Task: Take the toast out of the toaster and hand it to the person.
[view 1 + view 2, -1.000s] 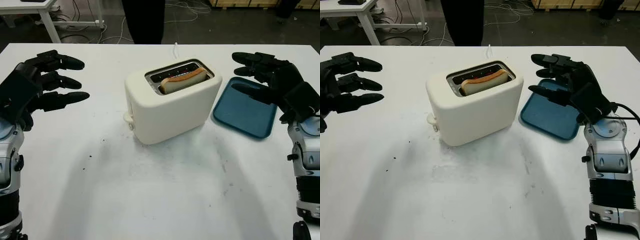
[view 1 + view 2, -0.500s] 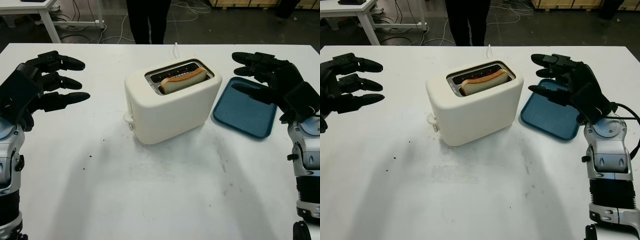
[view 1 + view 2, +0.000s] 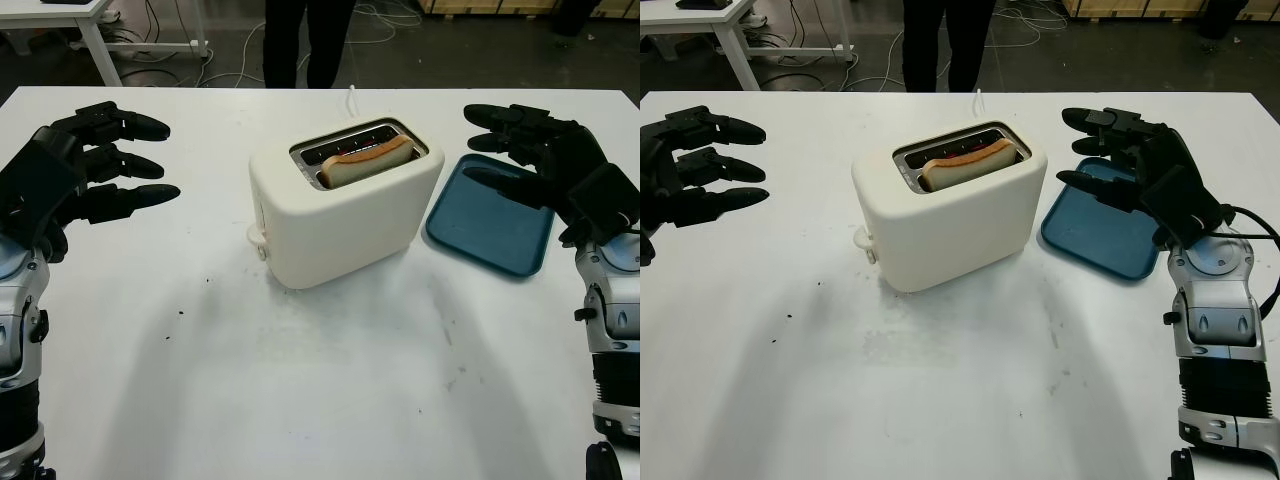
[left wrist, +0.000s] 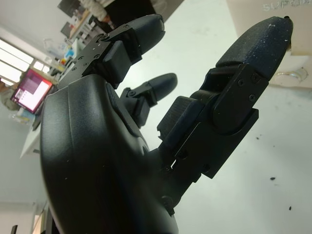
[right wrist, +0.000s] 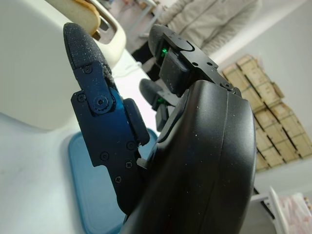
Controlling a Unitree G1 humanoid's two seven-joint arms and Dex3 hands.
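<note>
- The white table (image 3: 320, 400) carried everything, and a person (image 3: 300, 40) stood at its far edge — dark trousers and a light jacket showed.
- The cream toaster (image 3: 340, 215) sat mid-table, with a blue tray (image 3: 490, 225) just beside it on the robot's right.
- The left hand (image 3: 75, 175) hung open above the table, well apart from the toaster, holding nothing.
- The right hand (image 3: 545, 170) was likewise open and empty, poised over the tray near the toaster's right end.
- The toast (image 3: 365, 160) was still in the slot nearest the robot, its upper edge standing a little proud of the top.
- Judged from this, the reach had not begun; the right hand looked better placed, and it would do well to come down from above, pinch the raised crust on both faces and lift straight up — a slanted pull could drag the toaster along.
- A faint embossed mark showed on the toaster's wall in the left wrist view, too cropped to read.
</note>
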